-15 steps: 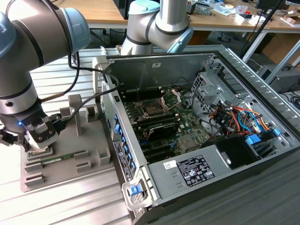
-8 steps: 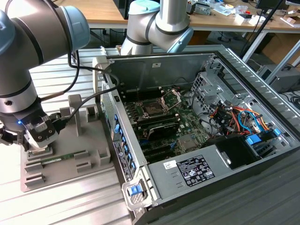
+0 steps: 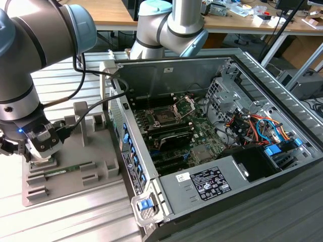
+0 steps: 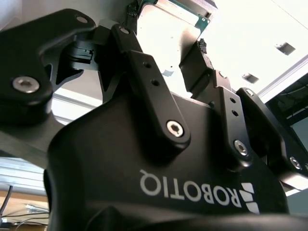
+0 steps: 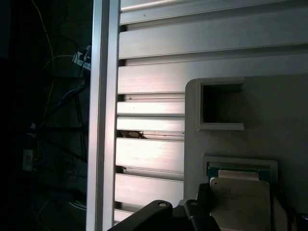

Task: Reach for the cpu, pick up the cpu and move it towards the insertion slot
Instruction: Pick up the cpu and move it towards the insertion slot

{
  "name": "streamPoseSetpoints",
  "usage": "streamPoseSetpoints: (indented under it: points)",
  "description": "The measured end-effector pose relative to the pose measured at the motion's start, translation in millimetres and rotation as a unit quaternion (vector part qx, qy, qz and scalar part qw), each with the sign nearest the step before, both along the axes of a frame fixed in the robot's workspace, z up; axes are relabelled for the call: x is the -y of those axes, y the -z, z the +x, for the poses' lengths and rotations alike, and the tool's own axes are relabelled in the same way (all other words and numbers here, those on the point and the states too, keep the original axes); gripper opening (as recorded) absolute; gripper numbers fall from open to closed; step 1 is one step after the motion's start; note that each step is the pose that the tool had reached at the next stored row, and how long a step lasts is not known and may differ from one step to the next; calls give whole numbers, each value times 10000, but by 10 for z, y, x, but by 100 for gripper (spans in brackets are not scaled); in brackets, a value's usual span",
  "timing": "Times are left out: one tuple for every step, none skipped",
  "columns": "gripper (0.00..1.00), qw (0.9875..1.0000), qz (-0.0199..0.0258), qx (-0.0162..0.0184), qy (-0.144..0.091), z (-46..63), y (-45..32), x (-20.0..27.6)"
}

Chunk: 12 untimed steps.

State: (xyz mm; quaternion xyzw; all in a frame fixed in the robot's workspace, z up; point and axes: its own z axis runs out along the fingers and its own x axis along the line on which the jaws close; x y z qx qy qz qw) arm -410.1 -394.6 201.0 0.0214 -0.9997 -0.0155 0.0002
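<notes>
The cpu (image 5: 239,204) sits at the grey plastic tray (image 3: 96,151), silvery top up with a thin green rim along one side. It is framed by a square recess close to the tray edge on the exterior view's left. Whether it rests in that recess or is just clear of it, I can't tell.

In the second wrist view the cpu (image 4: 166,38) is a bright plate between the two black fingers (image 4: 144,72), one on each opposite edge. They are pressed in on it, so the gripper (image 4: 163,45) is grasping the chip. In the first wrist view a dark fingertip (image 5: 199,211) touches the chip's side.

The arm comes in over the exterior view's left, wrist turned down and the gripper (image 3: 39,154) pointing straight at the tray, low over it.

A long green memory stick (image 3: 68,169) lies on the tray just beside the gripper. The tray rests on a slatted aluminium table (image 3: 60,75).

Well apart, towards the exterior view's right, the open computer case (image 3: 202,65) shows the motherboard. On it is the insertion slot (image 3: 164,117), dark and square, with its hinged metal bracket (image 3: 184,105) tipped up.
</notes>
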Motion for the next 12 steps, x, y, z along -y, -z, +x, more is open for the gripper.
streamPoseSetpoints:
  points:
    - [55,10000,0,-1,0,0,-3,0]
    - [55,10000,0,0,0,0,-6,0]
    - [55,10000,0,0,0,0,-8,0]
    - [55,10000,-1,-1,0,0,-12,0]
    - [55,10000,-1,-1,0,-1,-16,0]
    - [55,10000,-1,-1,0,0,-20,0]
    - [55,10000,0,-1,0,0,-23,0]
    - [55,10000,0,-1,0,0,-29,0]
    - [55,10000,-1,-1,0,0,-34,0]
    - [55,10000,0,-1,0,0,-39,0]
    - [55,10000,0,0,0,0,-44,0]
    - [55,10000,0,0,0,0,-51,0]
